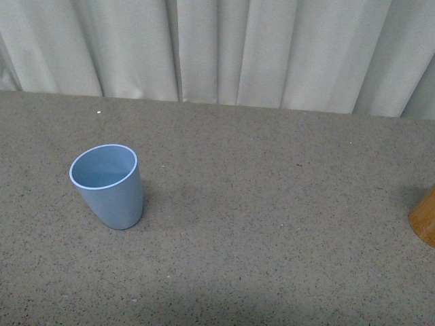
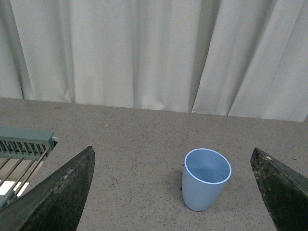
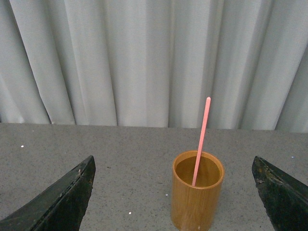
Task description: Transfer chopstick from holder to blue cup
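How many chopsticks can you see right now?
1. The chopstick stands tilted in the holder, seen from the right wrist camera. The blue cup looks empty; the front camera cuts off most of the holder.

The blue cup [image 1: 109,187] is a light blue, handleless tumbler that narrows toward its base and has a paler thin rim. It stands upright and empty on the left part of the speckled grey table [image 1: 272,224], well in from the back edge. The holder [image 3: 197,202], a smooth orange-brown cylinder, stands upright far over on the right side, well apart from the cup. The chopstick [image 3: 201,142], thin and pink-red, stands inside the holder. It leans slightly, and more than half of it rises above the rim.
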{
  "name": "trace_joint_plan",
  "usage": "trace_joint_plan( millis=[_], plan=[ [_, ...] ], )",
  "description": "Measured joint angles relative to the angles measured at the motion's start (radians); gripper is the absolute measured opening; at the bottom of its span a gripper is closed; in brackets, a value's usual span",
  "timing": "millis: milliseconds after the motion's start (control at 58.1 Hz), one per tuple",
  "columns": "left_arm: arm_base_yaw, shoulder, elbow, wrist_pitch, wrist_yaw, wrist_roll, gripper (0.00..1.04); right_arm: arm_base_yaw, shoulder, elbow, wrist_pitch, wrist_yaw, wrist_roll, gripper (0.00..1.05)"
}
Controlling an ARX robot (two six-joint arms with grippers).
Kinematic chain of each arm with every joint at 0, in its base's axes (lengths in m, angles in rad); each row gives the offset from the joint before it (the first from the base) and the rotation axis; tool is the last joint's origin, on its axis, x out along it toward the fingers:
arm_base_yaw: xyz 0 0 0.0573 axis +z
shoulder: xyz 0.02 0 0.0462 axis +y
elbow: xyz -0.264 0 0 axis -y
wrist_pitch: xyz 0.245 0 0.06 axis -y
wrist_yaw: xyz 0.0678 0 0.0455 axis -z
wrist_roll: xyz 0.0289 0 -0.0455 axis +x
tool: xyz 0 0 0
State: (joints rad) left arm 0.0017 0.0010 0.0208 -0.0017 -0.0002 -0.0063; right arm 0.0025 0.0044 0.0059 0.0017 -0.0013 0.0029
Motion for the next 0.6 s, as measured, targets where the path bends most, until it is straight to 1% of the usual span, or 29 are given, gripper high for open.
trace_joint_plan(
  millis=[602],
  plan=[
    [0.000, 0.000, 0.000, 0.000, 0.000, 0.000, 0.98, 0.000, 0.000, 0.000, 0.000, 0.000, 0.000, 0.95]
  ],
)
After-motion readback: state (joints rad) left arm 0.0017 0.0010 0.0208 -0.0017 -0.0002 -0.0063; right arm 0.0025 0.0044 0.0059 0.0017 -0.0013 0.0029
